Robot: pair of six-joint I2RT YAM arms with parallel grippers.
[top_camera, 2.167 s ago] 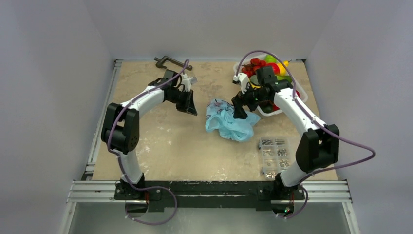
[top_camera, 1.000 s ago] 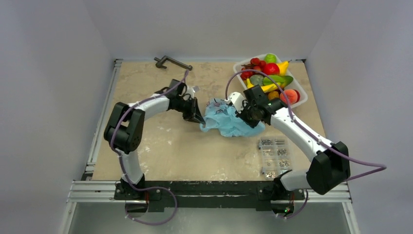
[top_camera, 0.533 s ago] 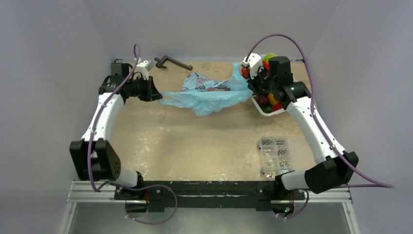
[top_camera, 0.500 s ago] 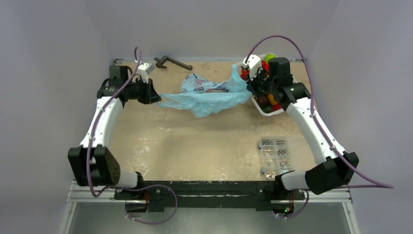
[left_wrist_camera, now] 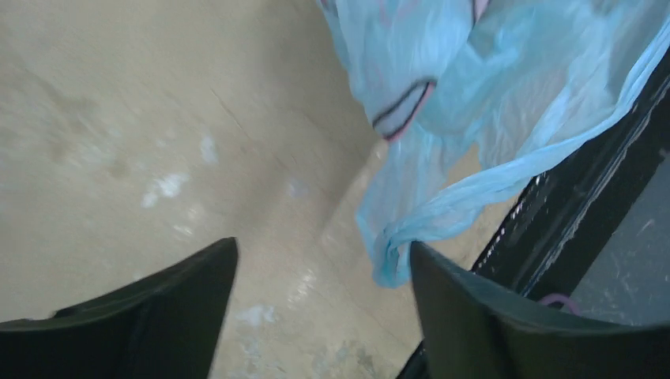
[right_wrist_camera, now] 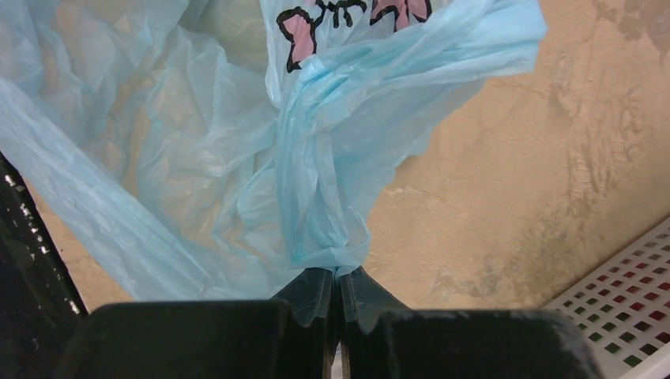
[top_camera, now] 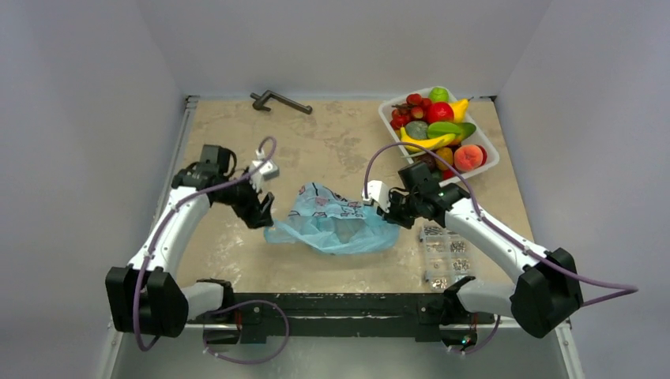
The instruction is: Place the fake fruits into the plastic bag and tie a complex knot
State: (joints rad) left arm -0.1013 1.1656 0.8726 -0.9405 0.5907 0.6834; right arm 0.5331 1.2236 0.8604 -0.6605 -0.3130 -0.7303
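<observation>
The light-blue plastic bag (top_camera: 332, 227) lies spread on the table between the two arms. My right gripper (top_camera: 389, 212) is shut on its bunched right end (right_wrist_camera: 333, 257). The pink and dark print (right_wrist_camera: 348, 12) shows above the bunched part. My left gripper (top_camera: 261, 213) stands open at the bag's left end, and nothing is between its fingers (left_wrist_camera: 158, 308). A loose corner of the bag (left_wrist_camera: 391, 253) hangs just beside the tip of the right-hand finger. The fake fruits (top_camera: 437, 130) sit in a heap in the white tray (top_camera: 487, 164) at the back right.
A clear box of metal screws (top_camera: 444, 251) lies near the right arm's base. A dark metal clamp (top_camera: 280, 101) lies at the back edge. The black front rail (top_camera: 340, 304) runs just below the bag. The tray's perforated corner (right_wrist_camera: 624, 324) shows beside the right gripper.
Both arms brought the bag from the raised, stretched position at the back down to the near middle of the table. The left gripper opened and let go of the bag's left end.
</observation>
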